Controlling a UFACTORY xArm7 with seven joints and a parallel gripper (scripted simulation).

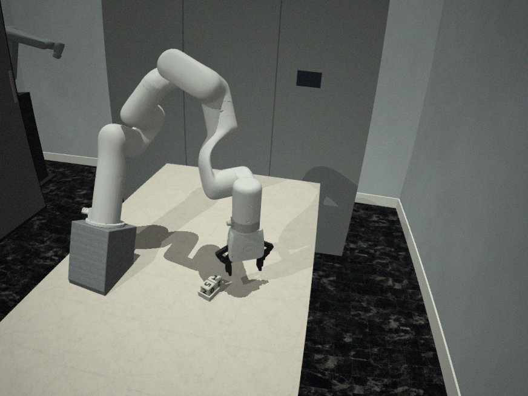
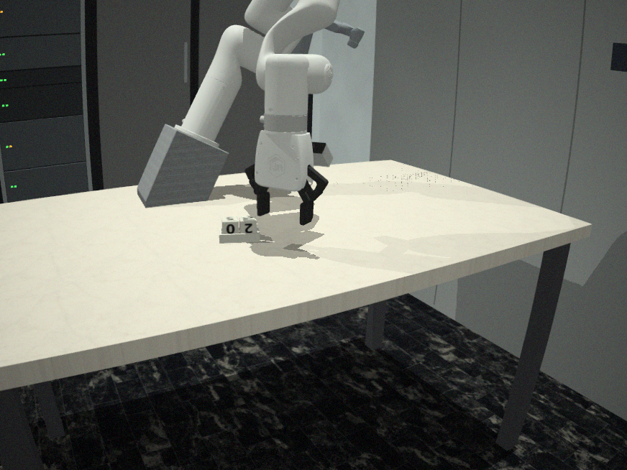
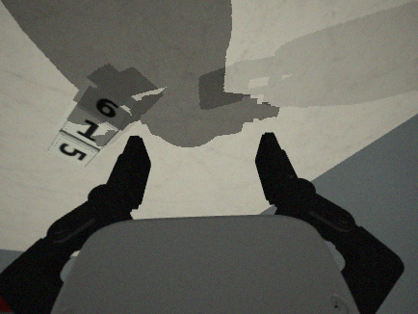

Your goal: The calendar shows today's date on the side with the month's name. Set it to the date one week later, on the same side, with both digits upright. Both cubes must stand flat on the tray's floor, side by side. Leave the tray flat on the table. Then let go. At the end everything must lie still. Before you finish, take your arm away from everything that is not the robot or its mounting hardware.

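Note:
A small white tray (image 1: 204,296) (image 2: 239,238) lies flat on the table and holds two white digit cubes side by side. One cube (image 1: 208,288) (image 2: 230,227) (image 3: 73,151) has a 5 on top and an upright 0 facing the exterior camera. The other cube (image 2: 248,227) (image 3: 89,131) has a 1 on top, a 6 on its end face, and an upside-down 2 facing the exterior camera. No month's name is readable in any view. My gripper (image 1: 244,271) (image 2: 284,218) (image 3: 202,148) is open and empty, above the table and to the right of the tray in the top and exterior views.
The pale table (image 1: 170,341) (image 2: 126,288) bears the arm's grey base block (image 1: 100,260) (image 2: 182,169), left of and behind the tray in the exterior view. The arm's shadow falls around the tray. The table's right edge is beyond the gripper in the top view.

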